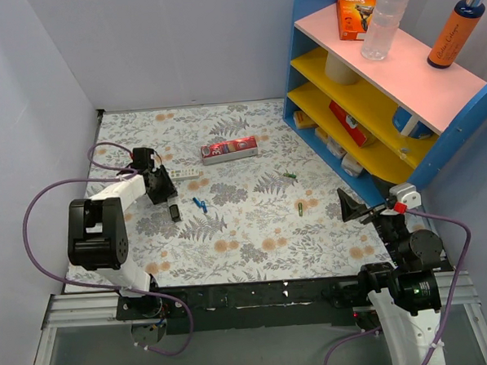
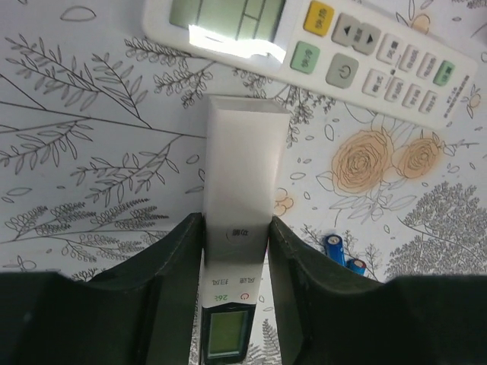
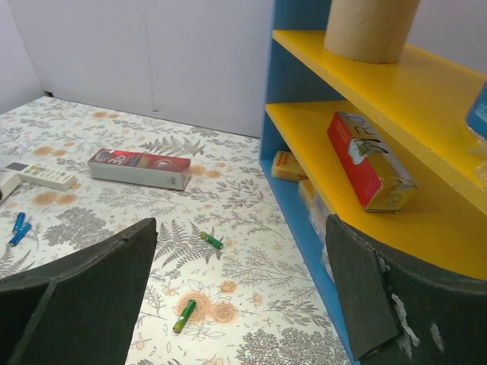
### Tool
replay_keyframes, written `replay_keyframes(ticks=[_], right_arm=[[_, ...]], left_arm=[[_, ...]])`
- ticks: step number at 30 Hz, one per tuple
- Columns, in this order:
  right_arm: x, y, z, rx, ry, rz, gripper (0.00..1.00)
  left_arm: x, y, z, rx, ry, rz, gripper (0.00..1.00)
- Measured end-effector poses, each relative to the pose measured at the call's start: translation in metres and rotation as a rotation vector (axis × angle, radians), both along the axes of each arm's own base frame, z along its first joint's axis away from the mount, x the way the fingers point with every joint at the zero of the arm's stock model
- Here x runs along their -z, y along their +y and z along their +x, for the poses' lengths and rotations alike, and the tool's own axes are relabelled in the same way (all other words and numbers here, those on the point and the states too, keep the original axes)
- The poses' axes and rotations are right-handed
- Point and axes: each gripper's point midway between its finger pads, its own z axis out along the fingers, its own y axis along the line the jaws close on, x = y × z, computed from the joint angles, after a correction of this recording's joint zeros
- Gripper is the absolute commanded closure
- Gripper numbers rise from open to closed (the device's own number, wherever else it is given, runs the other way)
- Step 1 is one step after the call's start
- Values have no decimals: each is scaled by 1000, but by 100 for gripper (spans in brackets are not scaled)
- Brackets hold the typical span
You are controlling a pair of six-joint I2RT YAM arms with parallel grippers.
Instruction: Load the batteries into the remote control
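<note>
The white remote control (image 1: 186,174) lies face up on the flowered table, its yellow and green buttons clear in the left wrist view (image 2: 304,46). Just short of it my left gripper (image 2: 236,224) is shut on a slim white bar with a small screen (image 2: 237,175), one jaw against each long side. Two blue batteries (image 2: 332,245) lie to the right of that gripper (image 1: 164,191). Two green batteries (image 3: 184,315) (image 3: 212,240) lie mid-table. My right gripper (image 3: 242,228) hangs open and empty at the right (image 1: 351,205).
A red carton (image 1: 229,150) lies beyond the remote. The small black oblong near the blue batteries is the screen end of the white bar in my left gripper. A blue shelf unit (image 1: 369,86) with yellow and pink boards fills the right side. Grey walls close the left and back.
</note>
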Motion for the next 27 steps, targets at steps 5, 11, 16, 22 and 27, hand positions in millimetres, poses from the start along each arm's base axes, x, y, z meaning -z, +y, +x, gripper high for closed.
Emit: replay_keyframes(ticks=[5,11,16,22,27], right_arm=[[7,18,-2,-103,30,-24,2],[23,49,-1,-293,156,-38,2],[39,75,-5,-470,276,-16,2],[40,100,-11,-665,360,53,2],[49,112,-7,-740,470,139,2]], left_arm=[[-10,-15,-6,45,-13,-17,86],[-39,-39,-9,118,-90,-62,97],[-70,-60,-12,179,-169,-153,100],[-108,-94,-24,279,-262,-344,100],[-134,-136,-45,413,-296,-534,100]])
